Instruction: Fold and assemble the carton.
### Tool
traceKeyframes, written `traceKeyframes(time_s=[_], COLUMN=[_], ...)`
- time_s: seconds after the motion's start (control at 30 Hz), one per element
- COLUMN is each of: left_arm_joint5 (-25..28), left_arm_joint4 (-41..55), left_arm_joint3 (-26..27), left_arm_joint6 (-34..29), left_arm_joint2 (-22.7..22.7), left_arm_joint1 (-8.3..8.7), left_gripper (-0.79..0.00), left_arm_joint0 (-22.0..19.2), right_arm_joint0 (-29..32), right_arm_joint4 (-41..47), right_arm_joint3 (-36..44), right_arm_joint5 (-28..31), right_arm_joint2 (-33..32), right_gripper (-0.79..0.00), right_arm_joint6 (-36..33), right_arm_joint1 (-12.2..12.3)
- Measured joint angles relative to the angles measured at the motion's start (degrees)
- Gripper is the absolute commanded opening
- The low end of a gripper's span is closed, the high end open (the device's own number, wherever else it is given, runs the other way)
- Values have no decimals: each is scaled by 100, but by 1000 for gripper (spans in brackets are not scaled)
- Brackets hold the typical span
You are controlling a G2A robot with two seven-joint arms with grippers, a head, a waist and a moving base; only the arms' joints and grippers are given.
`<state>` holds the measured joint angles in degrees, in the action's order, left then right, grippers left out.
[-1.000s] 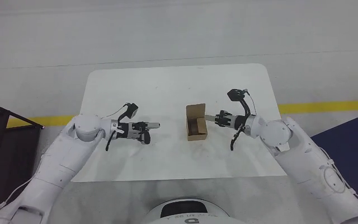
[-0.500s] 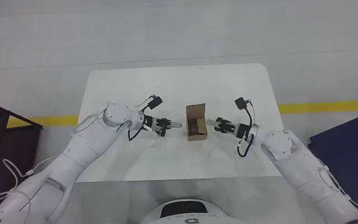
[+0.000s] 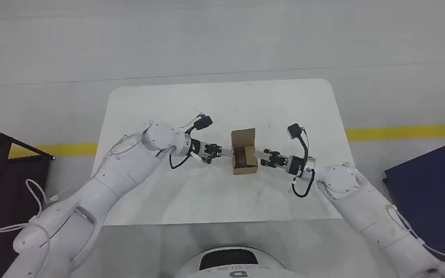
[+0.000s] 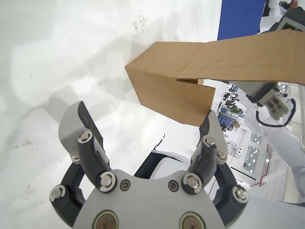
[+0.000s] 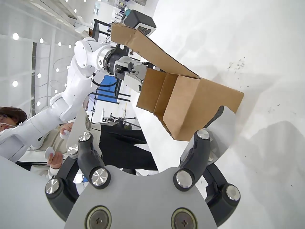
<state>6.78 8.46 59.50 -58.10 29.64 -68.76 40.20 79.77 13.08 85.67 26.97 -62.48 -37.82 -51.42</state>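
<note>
You are looking at the bracing step: the carton [image 3: 243, 151] is standing at the centre of the top view on the table [image 3: 153, 111], with its top open and one flap [image 3: 243, 135] raised. The left gripper [image 3: 222, 149] and the right gripper [image 3: 262, 154] are flanking it, each spread wide and holding nothing. The next move is probably calling for one gripper to steady the carton while the other presses the flap down. No readable writing is showing on the carton.
</note>
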Motion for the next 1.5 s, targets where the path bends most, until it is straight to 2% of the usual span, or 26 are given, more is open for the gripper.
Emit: traceKeyframes(time_s=[0.3, 0.57, 0.63, 0.83, 0.9, 0.97, 1.1, 1.13, 1.27, 1.5], left_arm_joint5=[100, 145, 131, 67, 58, 48, 25, 22, -11, -375], left_arm_joint4=[-73, -273, -338, -549, -604, -647, -753, -787, -951, -1723], left_arm_joint3=[-225, -284, -250, -169, -141, -117, -5, 35, 248, 910], left_arm_joint6=[9, 68, 47, -13, -19, -40, -108, -114, -133, -195], left_arm_joint2=[-76, -75, -58, -17, 3, 18, 86, 114, 320, 927], left_arm_joint1=[-198, -276, -279, -280, -279, -279, -263, -251, -145, 230], left_gripper=[0, 0, -43, -262, -394, -462, -693, -773, -785, -785], left_arm_joint0=[-116, -101, -98, -70, -51, -37, -29, -30, 15, 230], right_arm_joint0=[-113, -208, -235, -311, -337, -351, -359, -355, -334, -293], right_arm_joint4=[49, 72, 60, 44, -4, -29, -53, -56, -112, -648], right_arm_joint3=[-16, -27, -45, -100, -106, -105, -101, -104, -106, 191], right_arm_joint5=[67, 128, 133, 153, 143, 134, 133, 133, 128, -120], right_arm_joint2=[150, 286, 302, 330, 342, 349, 310, 288, 166, -62], right_gripper=[0, 0, 0, 0, 0, 0, 0, 0, 0, 0], right_arm_joint6=[-160, -325, -344, -442, -483, -505, -507, -497, -488, -431], right_arm_joint1=[-85, -156, -171, -206, -216, -224, -233, -233, -217, -170])
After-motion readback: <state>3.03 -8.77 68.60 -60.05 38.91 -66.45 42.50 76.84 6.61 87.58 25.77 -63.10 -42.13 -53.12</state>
